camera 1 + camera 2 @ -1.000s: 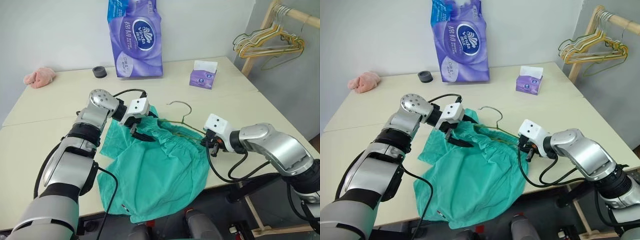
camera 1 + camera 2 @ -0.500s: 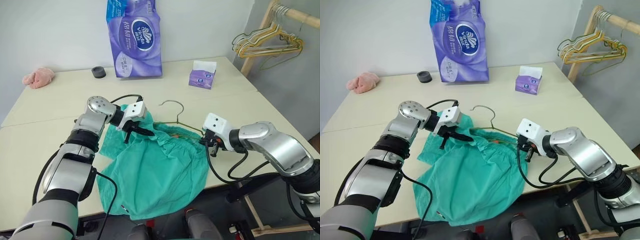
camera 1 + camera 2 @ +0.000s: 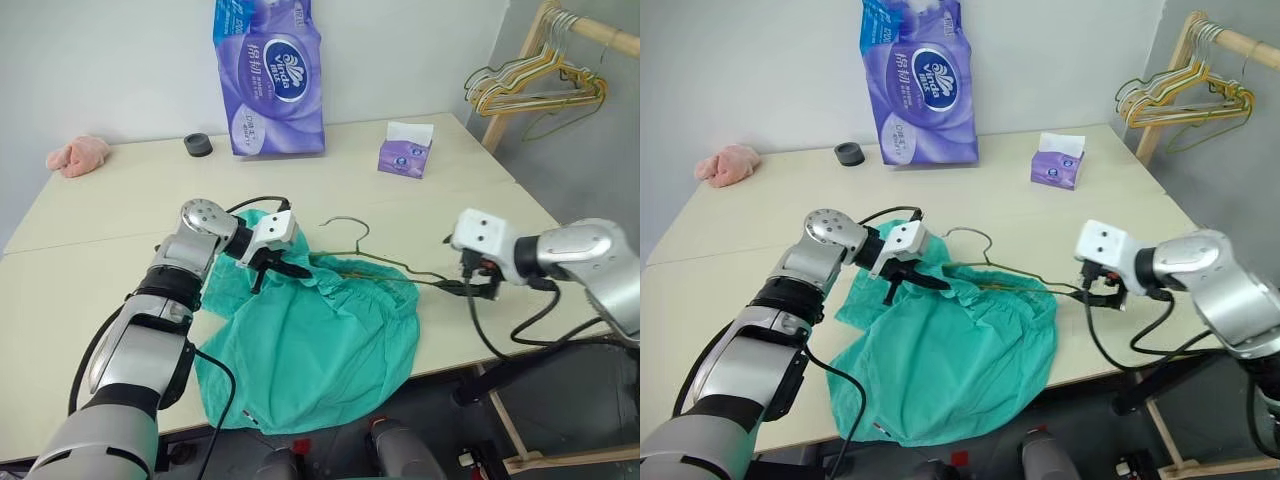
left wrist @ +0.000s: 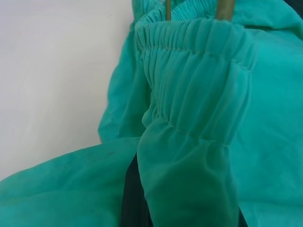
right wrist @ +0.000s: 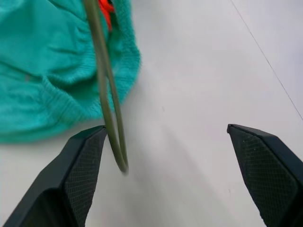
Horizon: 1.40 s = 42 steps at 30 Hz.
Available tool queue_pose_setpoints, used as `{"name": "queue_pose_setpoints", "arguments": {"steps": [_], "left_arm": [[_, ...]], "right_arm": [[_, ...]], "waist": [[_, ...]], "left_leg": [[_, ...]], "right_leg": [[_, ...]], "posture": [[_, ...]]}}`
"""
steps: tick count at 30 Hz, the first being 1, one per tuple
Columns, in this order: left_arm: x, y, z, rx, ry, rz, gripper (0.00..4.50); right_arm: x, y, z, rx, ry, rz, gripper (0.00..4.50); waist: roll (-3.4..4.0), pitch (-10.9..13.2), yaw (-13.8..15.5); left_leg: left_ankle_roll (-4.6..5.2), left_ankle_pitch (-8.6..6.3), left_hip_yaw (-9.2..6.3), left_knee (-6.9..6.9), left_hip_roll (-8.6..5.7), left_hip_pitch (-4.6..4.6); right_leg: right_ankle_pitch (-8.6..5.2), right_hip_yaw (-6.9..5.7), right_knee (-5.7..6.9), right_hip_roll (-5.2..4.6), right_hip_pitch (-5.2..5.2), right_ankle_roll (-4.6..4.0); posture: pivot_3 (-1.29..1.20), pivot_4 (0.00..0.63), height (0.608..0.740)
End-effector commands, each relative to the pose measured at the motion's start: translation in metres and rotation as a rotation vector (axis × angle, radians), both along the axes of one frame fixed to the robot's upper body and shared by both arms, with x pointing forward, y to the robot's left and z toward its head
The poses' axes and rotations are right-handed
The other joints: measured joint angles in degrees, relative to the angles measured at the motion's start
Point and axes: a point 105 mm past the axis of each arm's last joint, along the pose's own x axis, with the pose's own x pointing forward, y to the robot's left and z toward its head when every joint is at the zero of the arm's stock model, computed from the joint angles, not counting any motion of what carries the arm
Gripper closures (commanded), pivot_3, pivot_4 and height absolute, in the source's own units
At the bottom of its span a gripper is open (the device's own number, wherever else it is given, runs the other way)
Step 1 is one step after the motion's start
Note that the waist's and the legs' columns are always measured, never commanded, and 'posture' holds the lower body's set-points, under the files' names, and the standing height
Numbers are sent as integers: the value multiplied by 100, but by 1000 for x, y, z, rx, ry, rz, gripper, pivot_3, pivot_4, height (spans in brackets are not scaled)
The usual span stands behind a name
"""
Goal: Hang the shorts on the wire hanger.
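Observation:
The teal shorts (image 3: 310,340) lie crumpled at the table's front, one leg hanging over the edge. The wire hanger (image 3: 352,228) is threaded through the gathered waistband, with its hook on the table behind the shorts and one corner (image 5: 111,118) poking out of the right side. My left gripper (image 3: 285,268) is shut on the waistband (image 4: 199,94) at the shorts' left end, fabric covering its fingers. Just right of the shorts, my right gripper (image 3: 478,288) is open, holding nothing. The hanger's corner sits close to one of its fingers (image 5: 85,179).
At the back of the table stand a tall purple tissue pack (image 3: 268,75), a small tissue box (image 3: 405,150), a black ring (image 3: 198,144) and a pink cloth (image 3: 78,155). A wooden rack with yellow-gold hangers (image 3: 535,85) is at the far right. The table's front edge (image 3: 450,355) is close.
My left gripper shut on the waistband. My right gripper opened, let go of the hanger's end and moved right and up, leaving the corner sticking out of the shorts.

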Motion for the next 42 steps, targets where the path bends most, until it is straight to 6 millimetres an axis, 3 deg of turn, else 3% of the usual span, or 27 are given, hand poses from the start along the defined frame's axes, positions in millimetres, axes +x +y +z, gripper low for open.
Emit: {"name": "queue_pose_setpoints", "arguments": {"steps": [1, 3, 5, 11, 16, 25, 28, 34, 39, 42], "left_arm": [[9, 11, 15, -18, -60, 66, 4500], [11, 16, 17, -19, -63, 87, 4500], [14, 23, 21, -22, -68, 122, 4500], [20, 29, 30, -58, -79, 175, 4500], [20, 28, 32, -62, -75, 175, 4500], [21, 27, 34, -73, -76, 179, 4500], [21, 28, 35, -75, -79, 183, 4500], [21, 31, 38, -92, -74, 195, 4500], [22, 30, 47, -155, -58, 222, 4500], [20, 28, 55, -205, -24, 218, 4500]], "right_arm": [[-8, -12, 12, 179, -55, -132, 339], [-15, -8, 5, 263, -55, -171, 339], [-30, 4, -16, 394, 23, -226, 339], [-55, 53, -43, 591, 163, -260, 339], [-53, 75, -57, 671, 258, -301, 339], [-42, 85, -78, 666, 396, -360, 339], [-37, 85, -79, 671, 393, -377, 921], [-27, 82, -75, 654, 332, -397, 2883], [-17, 62, -76, 578, 238, -452, 4485], [-7, 42, -68, 583, 169, -518, 4485]], "waist": [[-2, 0, 16], [-1, 0, -1], [0, -1, 1], [0, -1, 1], [1, -1, 4], [2, -1, -14], [2, -2, -25], [3, -2, -24], [3, -3, -24], [3, -3, -27]], "left_leg": [[0, 0, -1, 0, 0, 0], [1, 0, 2, 1, 4, 6], [1, 0, 3, -1, 4, 9], [1, 1, 1, 3, 0, 6], [1, 1, -3, 3, 0, 5], [1, 1, -4, 2, 1, 6], [1, 1, -6, 2, 1, 6], [1, 1, -7, 2, 0, 6], [1, 1, -8, 2, 0, 5], [1, 1, -7, 2, 1, 6]], "right_leg": [[0, 0, 1, 0, 2, 0], [0, 5, 7, 5, 2, -1], [0, 8, 10, 7, 4, -1], [-1, 6, 11, 5, 4, -2], [-1, 2, 8, 6, 6, -2], [-1, 1, 9, 6, 5, -2], [-1, 0, 9, 7, 5, -2], [-1, 0, 10, 6, 4, -2], [-1, -2, 9, 6, 4, -2], [-1, -2, 10, 6, 4, -2]], "posture": [[-220, 83, 740], [-223, 85, 740], [-222, 87, 740], [-224, 90, 740], [-220, 88, 740], [-214, 77, 740], [-209, 73, 740], [-208, 70, 740], [-210, 67, 740], [-211, 65, 740]]}}
